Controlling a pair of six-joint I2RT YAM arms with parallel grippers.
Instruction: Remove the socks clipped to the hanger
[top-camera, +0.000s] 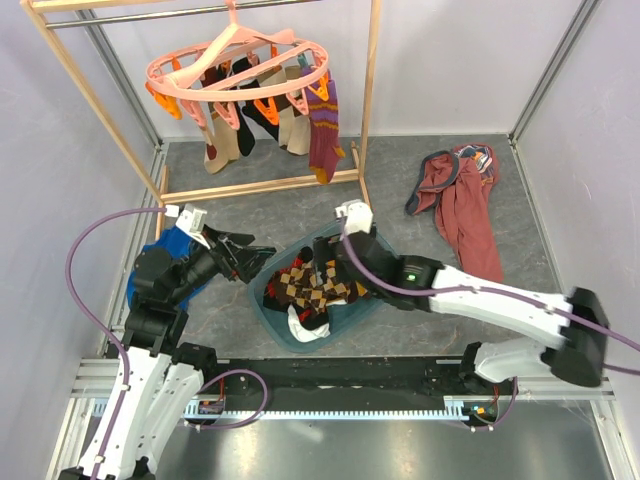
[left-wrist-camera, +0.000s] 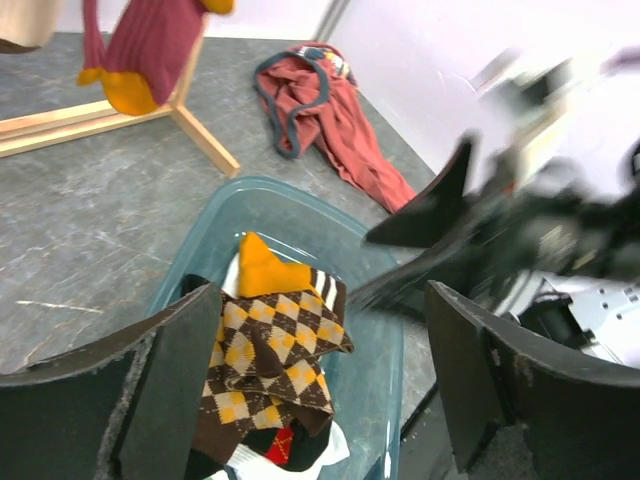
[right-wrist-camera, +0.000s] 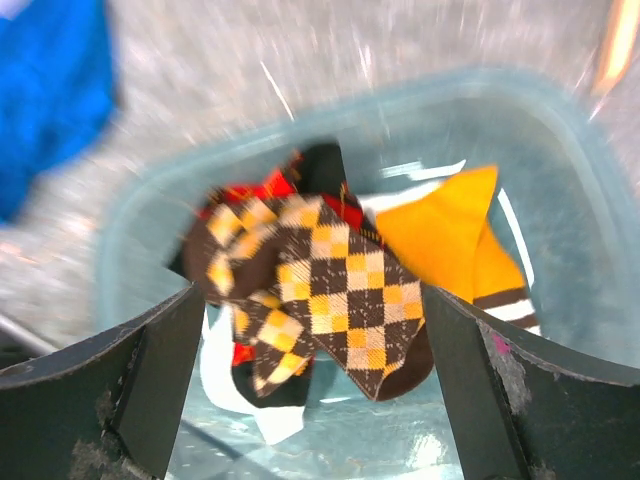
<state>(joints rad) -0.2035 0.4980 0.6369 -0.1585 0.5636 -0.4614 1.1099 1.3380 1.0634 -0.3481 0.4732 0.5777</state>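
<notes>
The salmon-pink ring hanger (top-camera: 240, 70) hangs from the rack's bar at the back left. Several socks stay clipped under it, among them a purple striped one (top-camera: 323, 125) and a beige one (top-camera: 218, 150). Other socks lie loose in a teal basin (top-camera: 345, 312): a brown-yellow argyle one (top-camera: 310, 285) (left-wrist-camera: 265, 350) (right-wrist-camera: 340, 300) on top and a mustard one (left-wrist-camera: 265, 268) (right-wrist-camera: 445, 235) beside it. My left gripper (top-camera: 258, 262) (left-wrist-camera: 322, 300) is open at the basin's left rim. My right gripper (top-camera: 325, 258) (right-wrist-camera: 312, 295) is open over the pile, holding nothing.
The wooden rack frame (top-camera: 370, 100) stands at the back, its base rail on the table. A maroon garment (top-camera: 465, 200) (left-wrist-camera: 330, 110) lies at the right. A blue cloth (top-camera: 165, 262) (right-wrist-camera: 50, 90) sits under my left arm. Both grippers are close together at the basin.
</notes>
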